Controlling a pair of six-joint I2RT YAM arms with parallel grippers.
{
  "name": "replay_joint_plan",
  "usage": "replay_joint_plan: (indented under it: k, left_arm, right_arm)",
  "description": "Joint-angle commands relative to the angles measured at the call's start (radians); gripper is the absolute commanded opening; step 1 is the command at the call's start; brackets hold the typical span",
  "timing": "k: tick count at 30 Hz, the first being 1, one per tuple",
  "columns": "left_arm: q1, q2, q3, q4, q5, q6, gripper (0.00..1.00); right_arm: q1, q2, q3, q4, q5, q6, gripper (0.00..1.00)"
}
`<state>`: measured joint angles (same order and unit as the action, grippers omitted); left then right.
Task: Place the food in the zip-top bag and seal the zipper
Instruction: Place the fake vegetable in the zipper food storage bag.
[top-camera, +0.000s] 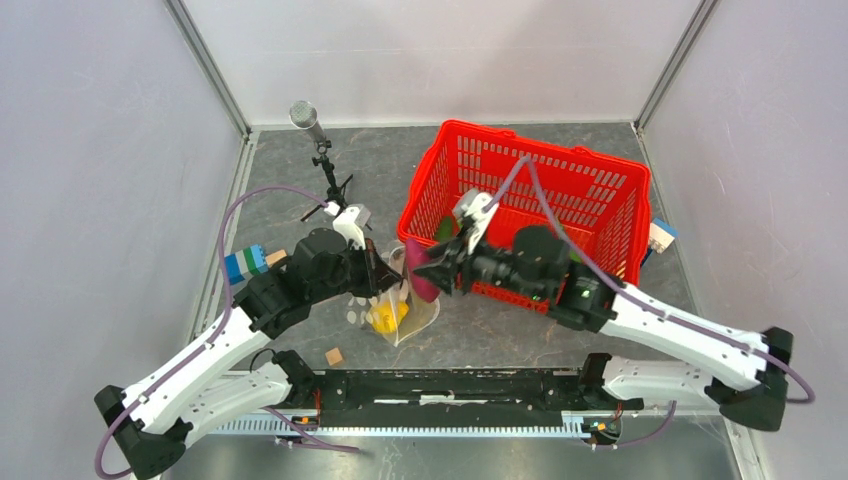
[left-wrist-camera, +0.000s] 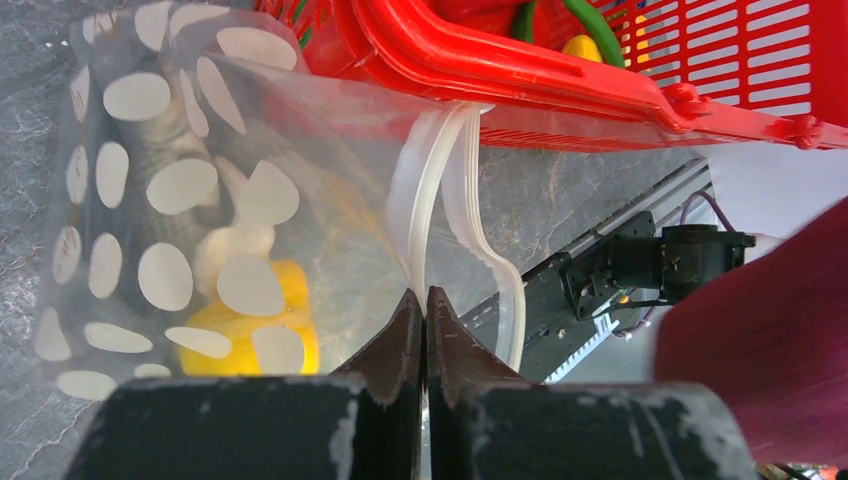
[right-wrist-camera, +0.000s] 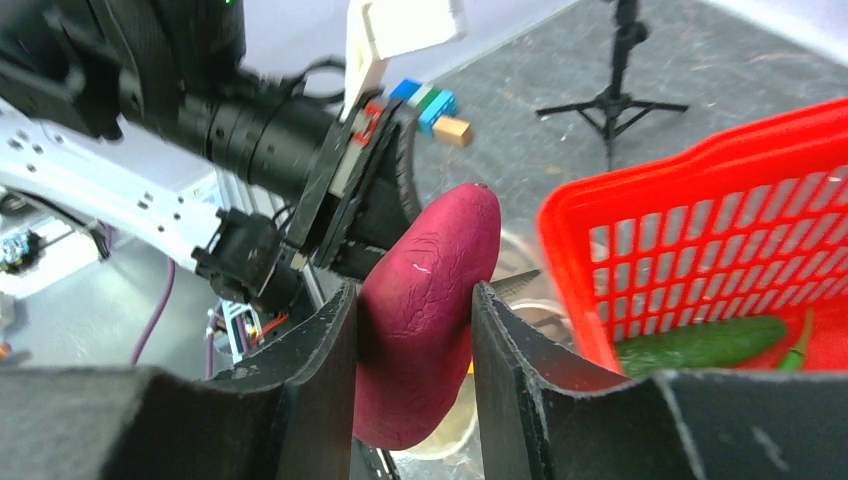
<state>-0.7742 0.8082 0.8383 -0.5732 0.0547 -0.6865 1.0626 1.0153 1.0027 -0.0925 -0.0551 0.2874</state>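
The zip-top bag (top-camera: 412, 312) hangs open just left of the basket, a yellow piece (left-wrist-camera: 250, 335) and a grey fish (left-wrist-camera: 165, 130) inside it. My left gripper (left-wrist-camera: 425, 298) is shut on the zipper (left-wrist-camera: 432, 190), whose two white strips stand parted above the fingers. It holds the bag's mouth edge up (top-camera: 385, 272). My right gripper (right-wrist-camera: 412, 292) is shut on the magenta aubergine (right-wrist-camera: 440, 240), which sticks out past the fingertips. From above, the aubergine (top-camera: 421, 272) hangs right over the bag's mouth, next to the left gripper.
The red mesh basket (top-camera: 545, 175) stands behind the right arm with green pods (right-wrist-camera: 700, 342) inside. A microphone tripod (top-camera: 325, 170) is at the back left. Blue-green blocks (top-camera: 245, 263) lie at the left edge, and a wooden cube (top-camera: 335, 356) lies near the front rail (top-camera: 450, 385).
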Motion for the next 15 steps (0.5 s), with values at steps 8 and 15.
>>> replay_joint_plan:
  k: [8,15]
  left_arm:
    - [0.001,-0.045,0.086,-0.051,-0.021,0.018,0.04]
    - [0.001,-0.072,0.093,-0.072,-0.076,0.019,0.04]
  right_arm:
    - [0.197,0.139,-0.128,0.292,0.368,-0.076,0.29]
    - [0.197,0.146,-0.133,0.273,0.35,-0.098,0.54]
